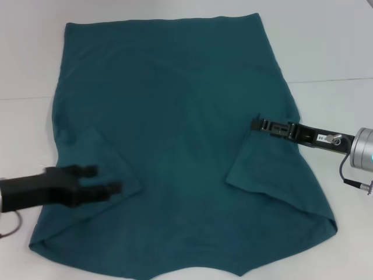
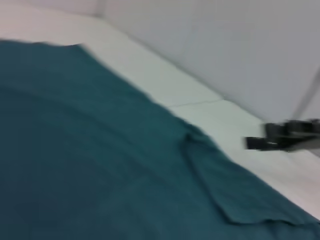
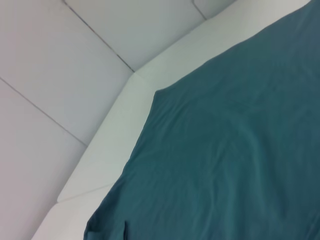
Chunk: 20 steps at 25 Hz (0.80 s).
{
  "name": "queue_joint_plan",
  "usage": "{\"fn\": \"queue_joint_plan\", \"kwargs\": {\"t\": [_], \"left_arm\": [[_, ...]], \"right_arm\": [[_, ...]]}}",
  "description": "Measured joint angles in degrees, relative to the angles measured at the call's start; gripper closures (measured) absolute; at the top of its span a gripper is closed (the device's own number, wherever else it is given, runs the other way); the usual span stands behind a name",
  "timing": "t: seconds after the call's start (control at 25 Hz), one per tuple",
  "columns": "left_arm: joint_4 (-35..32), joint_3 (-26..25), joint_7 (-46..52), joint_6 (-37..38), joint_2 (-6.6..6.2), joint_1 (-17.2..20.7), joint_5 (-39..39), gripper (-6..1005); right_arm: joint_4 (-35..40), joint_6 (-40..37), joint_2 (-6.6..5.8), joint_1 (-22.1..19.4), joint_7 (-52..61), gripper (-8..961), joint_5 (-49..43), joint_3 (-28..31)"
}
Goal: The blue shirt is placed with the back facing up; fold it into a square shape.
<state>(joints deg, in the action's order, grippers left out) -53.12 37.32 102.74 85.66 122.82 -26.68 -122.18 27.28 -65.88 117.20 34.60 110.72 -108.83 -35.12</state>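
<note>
Shirt (image 1: pixel 175 146) flat on white table (image 1: pixel 332 52) | left jaws (image 1: pixel 102 181) apart | right jaws (image 1: pixel 256 124) unclear

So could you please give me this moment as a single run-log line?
stage: sleeves folded in | dark teal-blue fabric T-shirt: flat on white table | left gripper: over left sleeve | right gripper: at right sleeve

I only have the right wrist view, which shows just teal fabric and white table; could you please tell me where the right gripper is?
Observer: The right gripper is at the blue shirt's right edge, at the top of the folded-in right sleeve.
Operator: Thank you. And the left sleeve?
Observer: The left sleeve is folded inward too.
Operator: Where is the left gripper?
Observer: The left gripper is over that left sleeve, near the shirt's near-left corner.
</note>
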Motion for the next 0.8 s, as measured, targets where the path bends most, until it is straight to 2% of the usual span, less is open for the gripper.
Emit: {"fn": "queue_joint_plan", "kwargs": {"t": [0.12, 0.4, 0.8], "left_arm": [[-0.4, -2.0, 3.6, 0.0, -0.55, 0.0, -1.9, 93], [-0.7, -8.6, 10.2, 0.8, -1.66, 0.4, -8.1, 88], [-0.9, -12.1, 13.2, 0.5, -1.79, 1.6, -15.8, 89]], "right_arm": [[0.0, -0.1, -0.32, -0.1, 0.0, 35, 0.0, 0.3], [0.0, -0.3, -1.17, -0.7, 0.0, 38, 0.0, 0.8], [0.0, -0.5, -1.94, -1.2, 0.4, 44, 0.0, 1.0]]}}
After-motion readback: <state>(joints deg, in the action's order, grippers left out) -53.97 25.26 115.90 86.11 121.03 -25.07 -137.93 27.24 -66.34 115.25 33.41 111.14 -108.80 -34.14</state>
